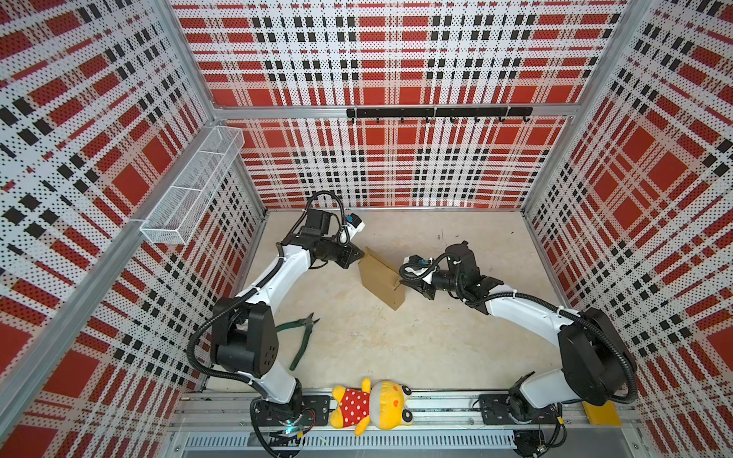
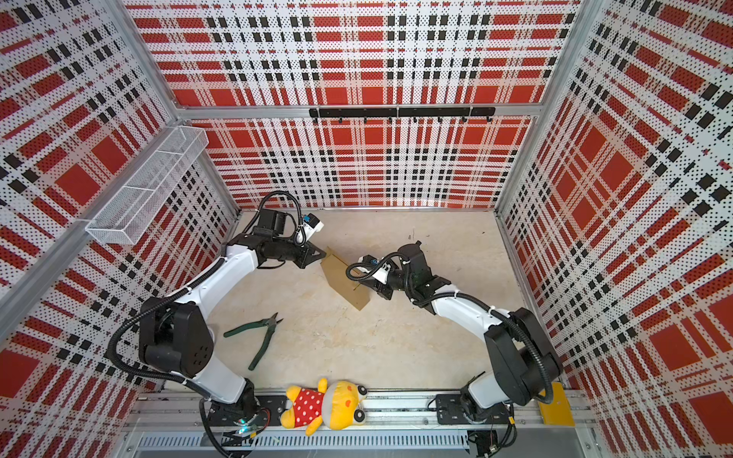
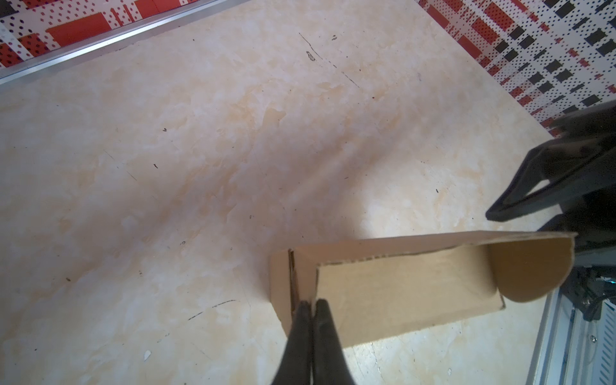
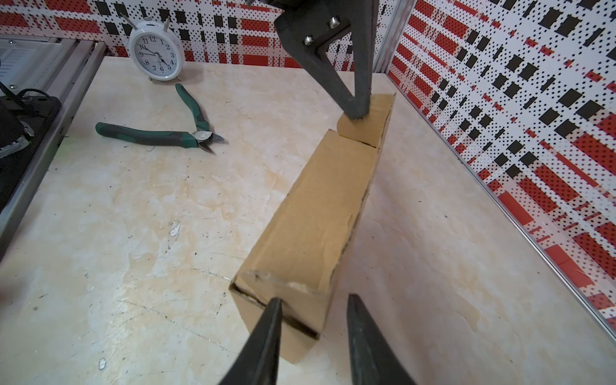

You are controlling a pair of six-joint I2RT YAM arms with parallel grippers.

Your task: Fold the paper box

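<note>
Left gripper: jaws pinching together on one end edge of the paper box. Right gripper: jaws standing apart, straddling the box's opposite end corner, one finger showing a gap. The box is resting mid-table, between the arms, with green cutters lying well apart.

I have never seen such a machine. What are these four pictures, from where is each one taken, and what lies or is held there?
Two robot arms work over a table. Two pictures look down from above; the other two come from a camera on each arm's wrist. The left arm's fingers are shut on one end of the paper box, which stands on edge. The right arm's fingers are open at its other end. Green-handled cutting pliers and an alarm clock rest on the table; a plush toy lies on the front rail.
</note>
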